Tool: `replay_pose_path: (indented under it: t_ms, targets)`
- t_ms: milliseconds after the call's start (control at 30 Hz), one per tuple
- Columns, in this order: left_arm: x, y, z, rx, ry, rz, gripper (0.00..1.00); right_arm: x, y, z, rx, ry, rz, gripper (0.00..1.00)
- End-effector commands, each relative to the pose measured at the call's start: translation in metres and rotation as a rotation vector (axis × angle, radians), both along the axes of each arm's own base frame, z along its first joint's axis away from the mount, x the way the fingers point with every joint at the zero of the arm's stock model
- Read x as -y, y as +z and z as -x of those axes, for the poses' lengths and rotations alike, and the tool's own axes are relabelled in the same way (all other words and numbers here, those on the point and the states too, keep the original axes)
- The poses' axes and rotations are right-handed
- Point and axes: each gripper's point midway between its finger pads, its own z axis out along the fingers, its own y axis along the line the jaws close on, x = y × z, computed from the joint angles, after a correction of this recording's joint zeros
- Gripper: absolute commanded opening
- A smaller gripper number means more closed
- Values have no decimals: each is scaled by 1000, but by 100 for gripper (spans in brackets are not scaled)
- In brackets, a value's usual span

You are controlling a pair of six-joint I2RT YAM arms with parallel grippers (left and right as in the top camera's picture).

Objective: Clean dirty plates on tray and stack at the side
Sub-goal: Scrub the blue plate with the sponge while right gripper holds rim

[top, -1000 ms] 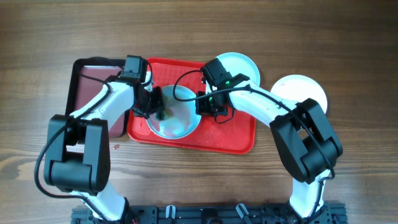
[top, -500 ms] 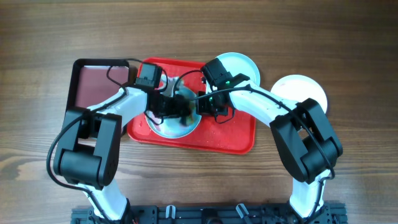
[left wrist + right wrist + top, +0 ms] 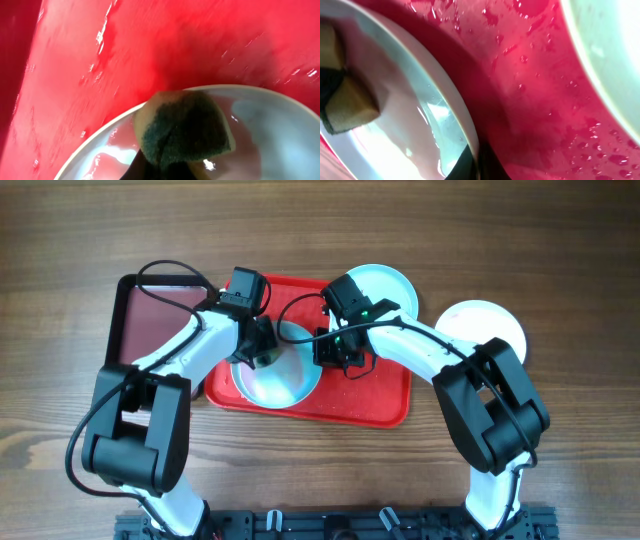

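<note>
Wooden desk (image 3: pixel 560 260) carries everything. Red tray (image 3: pixel 370 395) sits mid-desk, same spot as in the earlier frames. Dark maroon tray (image 3: pixel 140 320) lies just beside the red tray's left edge, partly under the left arm. Turquoise plate (image 3: pixel 280 380) is on the tray's left half, tilted, its right rim lifted off the tray floor; wet tray surface shows under that rim in the right wrist view (image 3: pixel 395 130). Second turquoise plate (image 3: pixel 385 283) lies at the tray's far right corner, overhanging the rim. White plate (image 3: pixel 490 325) is off the tray, on the desk just right of it. Right gripper (image 3: pixel 330 350) is at the tilted plate's right rim, near tray centre, fingers clamped either side of the rim; it has not moved over the last second. Left gripper (image 3: pixel 258 348) is over the plate's far left rim, pinched on a sponge (image 3: pixel 187 127), yellow with a dark green scouring face, folded and pressed onto the plate just inside the rim. Half a second ago this gripper was further in toward the plate's middle, closer to the right gripper; it has since swept back toward the tray's left side, near where it was a second ago. Sponge also shows at the left edge of the right wrist view (image 3: pixel 347 102).
</note>
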Motion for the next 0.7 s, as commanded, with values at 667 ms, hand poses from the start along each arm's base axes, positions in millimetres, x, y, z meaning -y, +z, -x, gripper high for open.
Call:
replay_pose_path:
  t_ms: [667]
  targets:
    - [65, -18, 9, 32, -380, 304, 4, 8, -12, -2, -15, -19, 32, 4]
